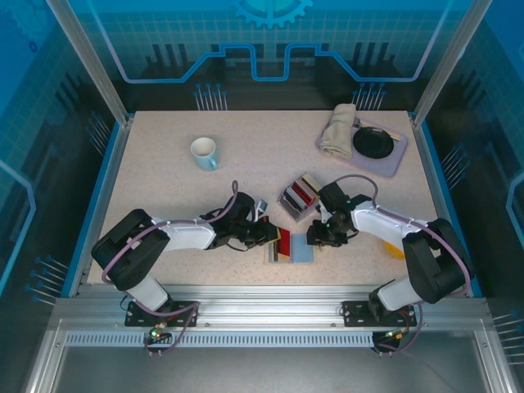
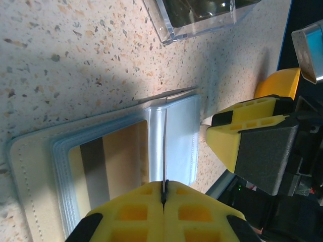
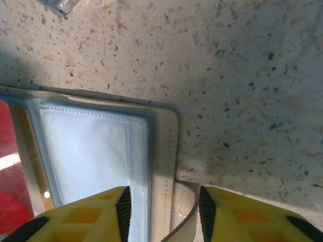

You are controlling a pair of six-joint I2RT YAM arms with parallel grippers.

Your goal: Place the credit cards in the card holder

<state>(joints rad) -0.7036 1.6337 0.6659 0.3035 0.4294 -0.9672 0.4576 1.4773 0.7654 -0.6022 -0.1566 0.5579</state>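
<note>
- The left pincer (image 2: 164, 195) is clenched on a thin clear leaf of the card holder (image 2: 177, 141), which is seen edge-on, standing upright over the fold.
- The right pincer (image 3: 161, 209) is released. The holder's stitched beige right edge is seen between its fingers, one over a clear sleeve, the other over bare counter (image 3: 242, 75).
- The holder is laid open between the two pincers, close to the counter's near edge. A red card (image 3: 9, 191) is seen in its left half.
- More credit cards (image 1: 300, 197) are stood in a clear box (image 2: 202, 25) just beyond the holder, with a strip of bare counter between them.
- Open room is left toward the far left, where a mug (image 1: 204, 153) is stood well apart. A tray (image 1: 386, 164) is set at the far right corner.
</note>
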